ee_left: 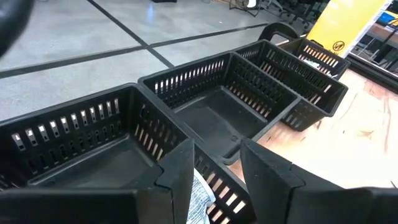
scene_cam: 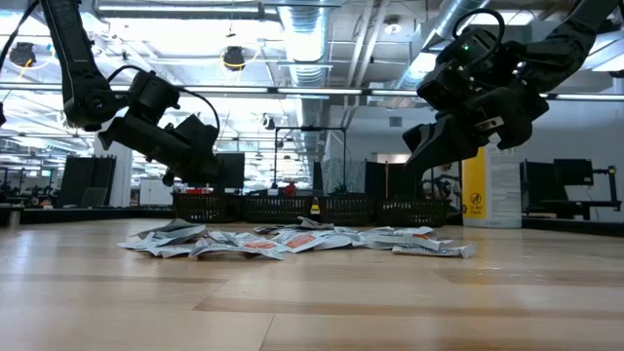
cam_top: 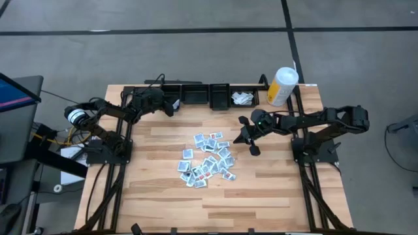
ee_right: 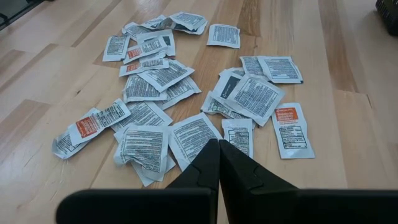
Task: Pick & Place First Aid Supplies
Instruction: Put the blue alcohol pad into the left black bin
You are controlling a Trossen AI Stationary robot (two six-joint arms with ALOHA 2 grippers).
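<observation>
Nothing was really blocking the pile from where I sat: the first aid packets point(cam_top: 208, 160) lay in a loose heap around the middle of the wooden tabletop point(cam_top: 261, 196), overlapping each other, mostly white with grey print and a few with orange-red patches, the print too small for me to read. Along the far edge ran a row of black slotted bins point(cam_top: 196, 96); the one nearest the far right corner had some white packets point(cam_top: 242, 98) in it, and just beside it in that corner stood a tall white-and-yellow canister point(cam_top: 282, 85). The left gripper point(ee_left: 214, 180) hovered right at the bins toward the far left corner, fingers apart, with a bit of printed white packet point(ee_left: 200, 198) showing between them, though I couldn't tell if anything was touching it. The right gripper point(ee_right: 218, 163) hung above the table just right of the heap, fingers pressed together with nothing between them. The table was pale butcher-block planks on a black frame, grey concrete floor with dark lines around it, and behind it an open workshop with exposed ducts and ceiling lights.
</observation>
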